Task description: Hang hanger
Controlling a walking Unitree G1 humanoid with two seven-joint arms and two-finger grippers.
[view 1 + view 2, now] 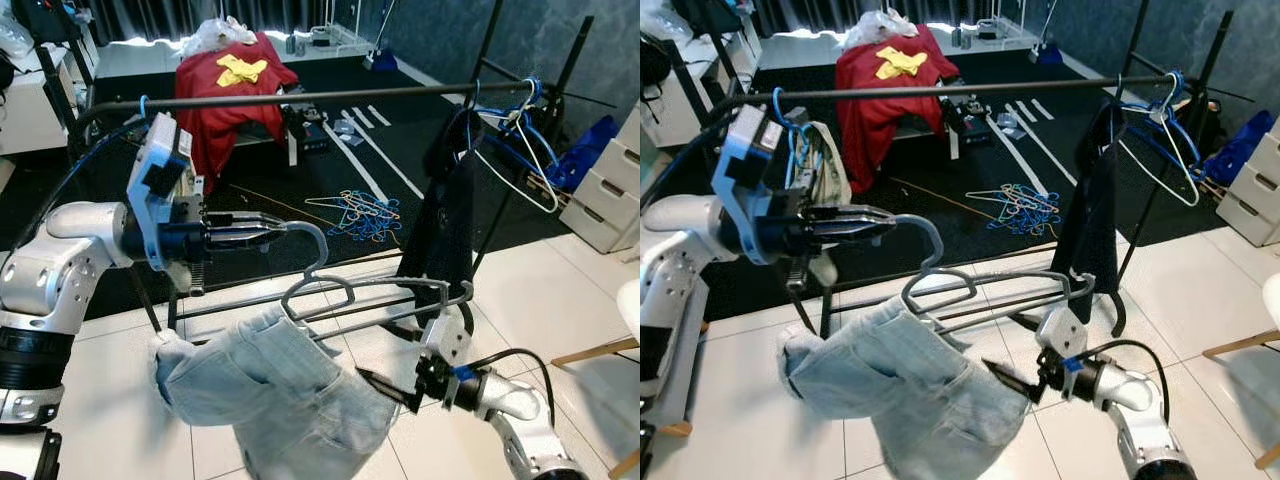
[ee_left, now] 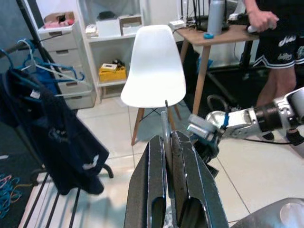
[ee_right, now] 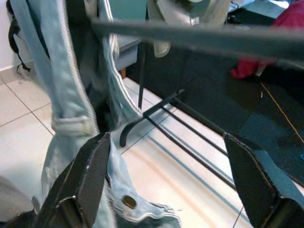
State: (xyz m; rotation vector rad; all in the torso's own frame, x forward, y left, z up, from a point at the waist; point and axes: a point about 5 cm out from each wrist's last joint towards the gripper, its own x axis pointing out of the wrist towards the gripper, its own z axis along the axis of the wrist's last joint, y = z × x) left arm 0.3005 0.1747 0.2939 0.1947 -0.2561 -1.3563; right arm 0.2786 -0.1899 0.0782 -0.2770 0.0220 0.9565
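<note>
Holding: my left gripper (image 1: 262,234), fingers clamped on the hook of the grey metal hanger (image 1: 370,292) carrying pale blue denim jeans (image 1: 270,390). Black horizontal rail (image 1: 300,97) lies above and beyond the hook. My right gripper (image 1: 385,388), spread wide, sits beside the jeans.

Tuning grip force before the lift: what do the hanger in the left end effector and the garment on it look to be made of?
The hanger looks like grey plastic or coated metal: a thick, smooth, matte hook and bar; which one is unclear. The left end effector is shut on its hook. The garment looks like light blue washed denim: faded weave, stitched seams and a metal button in the right wrist view. The right end effector is open beside it.
</note>
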